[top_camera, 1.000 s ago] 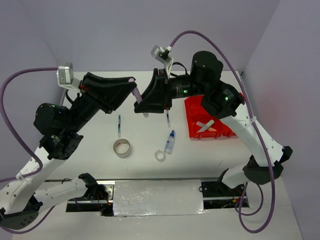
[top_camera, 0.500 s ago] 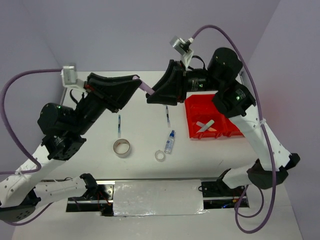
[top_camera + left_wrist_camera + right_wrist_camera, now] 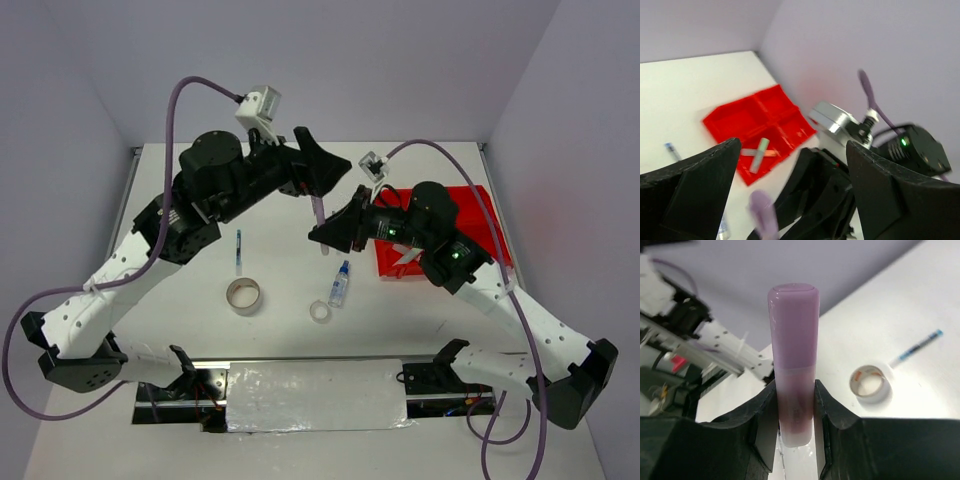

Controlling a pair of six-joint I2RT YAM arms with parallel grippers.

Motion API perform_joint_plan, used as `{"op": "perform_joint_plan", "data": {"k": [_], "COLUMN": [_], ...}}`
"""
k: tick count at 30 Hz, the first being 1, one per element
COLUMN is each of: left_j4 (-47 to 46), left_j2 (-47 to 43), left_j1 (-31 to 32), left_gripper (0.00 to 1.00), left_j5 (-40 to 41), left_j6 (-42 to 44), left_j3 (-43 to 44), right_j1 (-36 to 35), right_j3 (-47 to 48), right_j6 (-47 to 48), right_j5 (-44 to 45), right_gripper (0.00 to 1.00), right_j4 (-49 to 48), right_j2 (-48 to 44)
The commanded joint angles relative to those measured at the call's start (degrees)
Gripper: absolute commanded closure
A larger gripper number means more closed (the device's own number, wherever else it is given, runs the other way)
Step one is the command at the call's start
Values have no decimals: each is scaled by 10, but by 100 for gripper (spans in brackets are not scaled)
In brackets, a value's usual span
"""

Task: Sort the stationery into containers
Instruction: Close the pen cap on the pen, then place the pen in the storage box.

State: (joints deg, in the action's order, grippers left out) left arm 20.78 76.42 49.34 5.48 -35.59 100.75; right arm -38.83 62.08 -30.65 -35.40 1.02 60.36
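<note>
Black-and-white arms (image 3: 120,275), purple cables (image 3: 168,150)

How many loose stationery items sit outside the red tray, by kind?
Pens: 2, a dark pen and a second pen, blurred, left wrist view only
Tape: 2, beige tape roll, clear tape ring
Bottles: 1, bottle
Markers: 1, purple marker, clamped in the right fingers
Total: 6

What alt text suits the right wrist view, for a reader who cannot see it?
The right gripper clamps a purple marker upright between its two fingers. Behind it, a tape roll and a pen lie close together on a white table.
</note>
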Motion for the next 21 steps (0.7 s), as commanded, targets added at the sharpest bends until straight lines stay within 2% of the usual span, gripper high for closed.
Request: {"op": "perform_joint_plan", "data": {"k": [1, 2, 4, 5, 6, 8, 9, 10, 15, 21], "left_j4": [28, 44, 92, 143, 168, 207, 226, 226, 241, 269], "left_j2": [-25, -29, -49, -57, -75, -94, -115, -126, -167, -163], "left_j1": [-16, -18, -21, -28, -34, -53, -57, -60, -72, -74], "left_gripper": [1, 1, 1, 1, 1, 1, 1, 1, 1, 1], "left_j5": [101, 136, 210, 271, 292, 308, 304, 295, 196, 111], "left_j6": [-27, -37, -80, -98, -115, -149, -154, -149, -135, -121], "left_j3": [38, 38, 31, 26, 17, -16, -33, -70, -164, -217], "right_j1": [12, 14, 23, 27, 35, 71, 82, 94, 165, 209], "right_j3": [-24, -24, -17, -14, -10, -11, -16, -33, -18, 39], "right_j6": [-5, -8, -39, -68, -151, -246, -295, -306, -445, -474], "right_j5": [108, 147, 311, 385, 520, 610, 637, 662, 691, 702], "right_gripper": [100, 100, 100, 100, 100, 100, 100, 100, 100, 100], "right_j4": [-11, 42, 104, 192, 242, 377, 394, 397, 494, 512], "right_j2": [-43, -46, -58, -60, -62, -60, -60, -58, 9, 146]}}
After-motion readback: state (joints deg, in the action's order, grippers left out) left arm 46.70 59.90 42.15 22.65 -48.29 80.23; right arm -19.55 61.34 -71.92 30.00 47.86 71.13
